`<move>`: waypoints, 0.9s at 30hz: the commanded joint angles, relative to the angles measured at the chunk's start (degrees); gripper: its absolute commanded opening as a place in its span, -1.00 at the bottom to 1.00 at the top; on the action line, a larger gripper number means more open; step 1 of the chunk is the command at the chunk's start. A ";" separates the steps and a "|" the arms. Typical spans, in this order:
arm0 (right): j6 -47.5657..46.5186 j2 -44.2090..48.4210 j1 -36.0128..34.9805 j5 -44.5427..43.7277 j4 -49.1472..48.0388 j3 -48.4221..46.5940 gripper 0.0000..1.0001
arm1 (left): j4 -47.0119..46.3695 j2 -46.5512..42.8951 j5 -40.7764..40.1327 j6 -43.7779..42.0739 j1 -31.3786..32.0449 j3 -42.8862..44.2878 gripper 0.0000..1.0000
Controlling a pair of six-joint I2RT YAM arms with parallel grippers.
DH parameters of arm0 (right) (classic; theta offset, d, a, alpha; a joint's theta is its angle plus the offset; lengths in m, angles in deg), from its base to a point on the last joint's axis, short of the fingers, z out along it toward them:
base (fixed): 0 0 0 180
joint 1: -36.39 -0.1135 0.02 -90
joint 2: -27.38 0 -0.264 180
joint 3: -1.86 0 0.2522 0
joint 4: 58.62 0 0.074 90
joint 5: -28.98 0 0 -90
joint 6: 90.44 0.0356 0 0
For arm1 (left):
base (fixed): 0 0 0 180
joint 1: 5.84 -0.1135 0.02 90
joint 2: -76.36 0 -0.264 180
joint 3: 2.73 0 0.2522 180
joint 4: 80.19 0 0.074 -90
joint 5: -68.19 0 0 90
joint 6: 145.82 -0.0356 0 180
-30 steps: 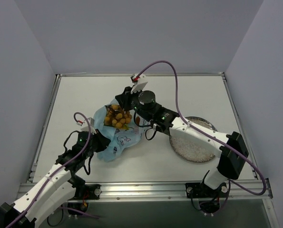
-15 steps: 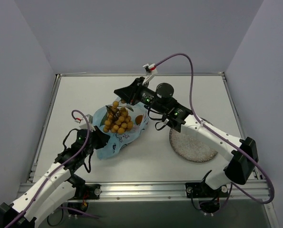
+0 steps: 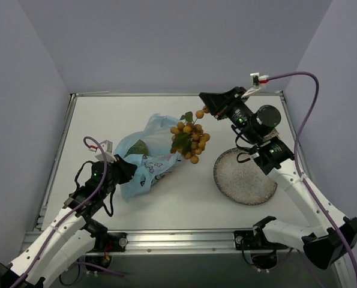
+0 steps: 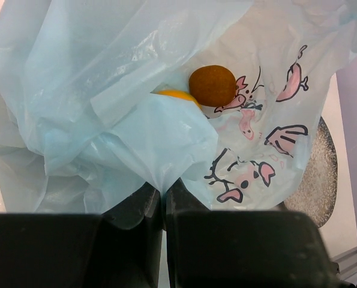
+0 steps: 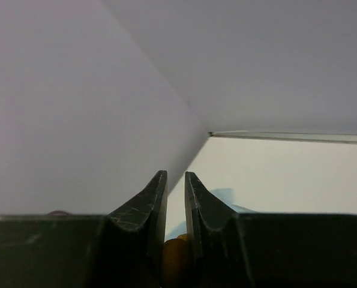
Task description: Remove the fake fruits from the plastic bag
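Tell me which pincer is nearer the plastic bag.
Left. The left pincer is clamped on the edge of the plastic bag; the right pincer is raised beyond its right side, holding the fruit bunch.

No word, number or brand can be read anywhere. The plastic bag [image 4: 250,138] carries a print of pink shapes with dark outlines, at the right of the left wrist frame. In the top view, left of centre, its marks are too small to read.
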 commanded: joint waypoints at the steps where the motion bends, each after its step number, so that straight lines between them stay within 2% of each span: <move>1: -5.33 6.62 3.79 -10.24 7.86 2.92 -1.00 | 0.50 -1.90 -0.92 -1.48 0.31 3.08 -0.95; 3: -7.44 9.27 5.55 -16.33 14.10 4.86 -1.00 | 1.12 -2.52 -0.83 -1.65 0.31 3.00 -0.95; 4: -9.11 11.72 6.43 -24.45 16.30 6.87 -1.00 | 1.29 -2.96 -0.66 -1.91 0.31 2.91 -0.95; 5: -9.73 12.88 6.87 -27.93 19.45 8.11 -1.00 | 1.73 -3.05 -0.48 -2.00 0.40 2.82 -0.95; 7: -10.70 16.82 7.75 -34.08 21.85 12.05 -1.00 | 2.17 -3.48 0.13 -2.27 0.40 2.38 -0.95; 8: -10.97 17.89 7.84 -40.90 24.12 13.29 -1.00 | 2.35 -3.57 0.22 -2.36 0.40 2.21 -0.95; 11: -11.67 21.85 8.37 -50.16 25.11 18.47 -1.00 | 2.18 -3.49 0.92 -2.53 0.49 1.24 -0.95; 18: -8.00 21.15 8.55 -56.42 25.55 28.49 -1.00 | 1.30 -2.52 1.63 -2.53 0.49 0.97 -0.95; 24: -1.49 21.33 8.72 -55.74 25.46 37.19 -0.98 | 1.47 -2.61 3.12 -2.44 0.49 -0.08 -0.95; 25: -0.09 21.85 8.72 -55.21 25.64 38.00 -0.92 | 1.73 -2.78 3.21 -2.27 0.49 -0.34 -0.95; 27: 1.07 22.90 8.72 -54.51 25.73 39.49 -0.49 | 2.08 -3.13 3.39 -2.09 0.49 -0.87 -0.95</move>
